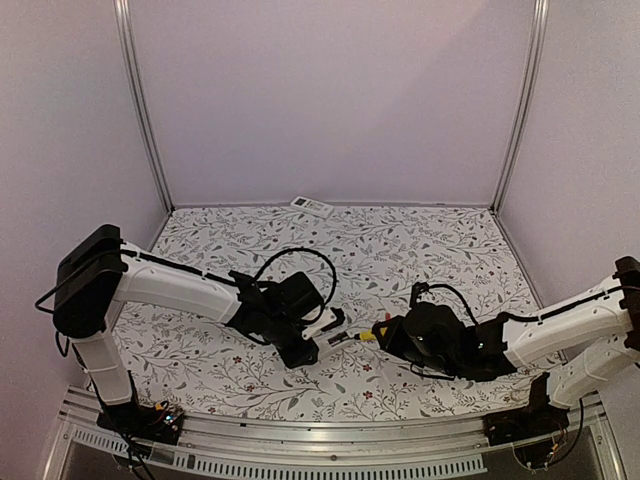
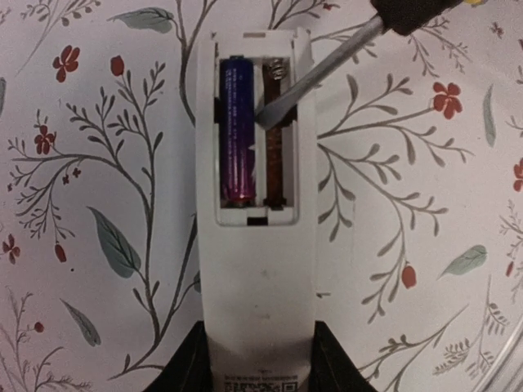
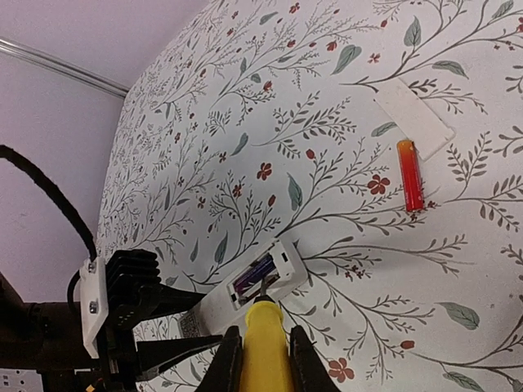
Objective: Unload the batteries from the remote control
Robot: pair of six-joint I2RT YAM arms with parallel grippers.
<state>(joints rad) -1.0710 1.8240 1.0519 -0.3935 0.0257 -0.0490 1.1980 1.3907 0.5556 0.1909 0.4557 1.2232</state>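
Open-backed white remote control (image 2: 261, 286) holds dark battery (image 2: 239, 131); reddish battery (image 3: 410, 174) lies apart.

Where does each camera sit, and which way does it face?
Top external: above, behind the arms, facing down onto the table; both arms show.
Left wrist: on the left gripper, looking down the remote control; its fingers show.
Right wrist: on the right gripper, looking along the screwdriver; its fingers show.
Shared: both wrist views show the open battery compartment.

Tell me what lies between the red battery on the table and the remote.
Nothing: in the right wrist view only bare patterned tabletop separates the red battery from the remote.
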